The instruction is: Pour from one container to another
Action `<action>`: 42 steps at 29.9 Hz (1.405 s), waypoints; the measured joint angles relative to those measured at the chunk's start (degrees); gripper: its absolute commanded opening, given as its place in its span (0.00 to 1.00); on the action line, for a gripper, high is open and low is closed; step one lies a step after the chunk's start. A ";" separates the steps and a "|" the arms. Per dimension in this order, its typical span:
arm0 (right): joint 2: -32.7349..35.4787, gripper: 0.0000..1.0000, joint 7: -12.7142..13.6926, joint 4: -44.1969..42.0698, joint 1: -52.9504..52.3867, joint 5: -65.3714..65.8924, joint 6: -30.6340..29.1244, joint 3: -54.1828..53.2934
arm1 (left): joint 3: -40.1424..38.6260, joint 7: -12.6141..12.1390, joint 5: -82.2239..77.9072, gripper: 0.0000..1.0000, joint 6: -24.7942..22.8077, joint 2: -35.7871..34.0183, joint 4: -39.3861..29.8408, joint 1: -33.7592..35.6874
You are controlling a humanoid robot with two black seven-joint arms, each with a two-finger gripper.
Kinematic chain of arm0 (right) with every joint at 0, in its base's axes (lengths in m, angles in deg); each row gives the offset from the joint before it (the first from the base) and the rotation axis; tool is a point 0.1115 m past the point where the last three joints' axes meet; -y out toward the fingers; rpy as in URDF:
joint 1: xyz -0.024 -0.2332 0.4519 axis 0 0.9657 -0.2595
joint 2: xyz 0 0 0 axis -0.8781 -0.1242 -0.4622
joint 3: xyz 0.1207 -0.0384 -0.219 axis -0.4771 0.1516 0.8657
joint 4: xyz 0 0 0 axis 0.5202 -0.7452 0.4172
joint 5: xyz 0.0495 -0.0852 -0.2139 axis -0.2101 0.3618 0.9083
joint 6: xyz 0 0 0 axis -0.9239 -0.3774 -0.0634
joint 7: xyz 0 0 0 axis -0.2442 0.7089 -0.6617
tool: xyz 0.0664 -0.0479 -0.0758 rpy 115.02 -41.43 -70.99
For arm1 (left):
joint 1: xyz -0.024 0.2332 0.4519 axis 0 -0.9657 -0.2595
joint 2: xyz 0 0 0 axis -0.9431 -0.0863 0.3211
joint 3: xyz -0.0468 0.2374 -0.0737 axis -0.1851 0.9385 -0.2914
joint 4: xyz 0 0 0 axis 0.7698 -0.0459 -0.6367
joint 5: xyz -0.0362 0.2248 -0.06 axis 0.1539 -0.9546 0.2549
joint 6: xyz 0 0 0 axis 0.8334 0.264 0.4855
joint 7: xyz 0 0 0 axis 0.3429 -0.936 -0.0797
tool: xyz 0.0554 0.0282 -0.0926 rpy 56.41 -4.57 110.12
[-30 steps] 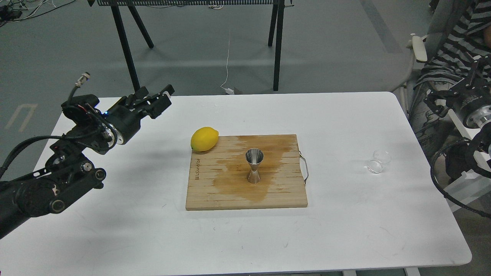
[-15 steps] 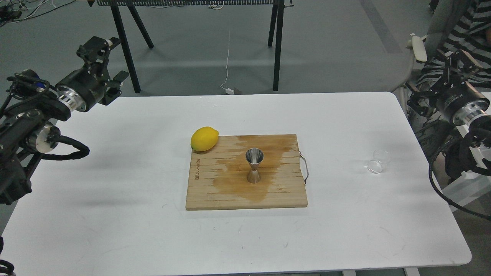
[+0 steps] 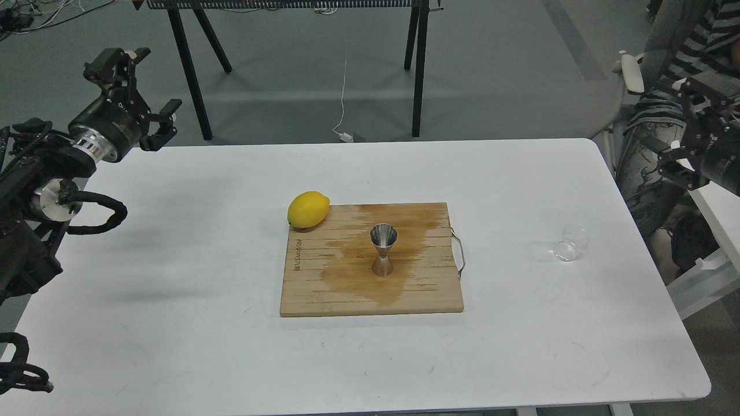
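Two containers sit apart: the steel jigger (image 3: 384,249) stands upright mid-way on the wet wooden board (image 3: 324,289), and the glass cup (image 3: 570,243) rests on the white table (image 3: 173,323) well to its right. Farther back, a lemon (image 3: 308,209) overlaps the board's corner. My left gripper (image 3: 140,82) hangs spread wide and empty; my right gripper (image 3: 682,136) is open and empty too.

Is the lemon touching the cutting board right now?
Touching. The head view shows the lemon resting on the far left corner of the cutting board, overlapping its edge with no gap.
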 measured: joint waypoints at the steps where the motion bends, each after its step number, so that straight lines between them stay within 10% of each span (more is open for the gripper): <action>1: 1.02 0.99 -0.42 1.15 0.84 -2.64 0.17 -0.16 | 0.00 0.01 0.00 0.99 0.00 0.00 0.00 -0.02; 19: 2.95 0.98 -11.41 6.93 20.30 -45.16 -0.86 0.07 | -0.55 0.10 0.09 0.99 0.02 -0.35 -0.08 -0.31; 30: -12.03 0.99 -19.03 2.76 28.00 -54.75 -11.70 -1.41 | -0.59 0.43 0.27 0.99 0.02 -1.34 -0.10 -0.49; 42: -28.91 0.99 -18.88 -5.03 31.57 -55.28 -11.12 -11.79 | -0.50 0.48 0.29 0.99 0.02 -3.33 -0.09 -0.66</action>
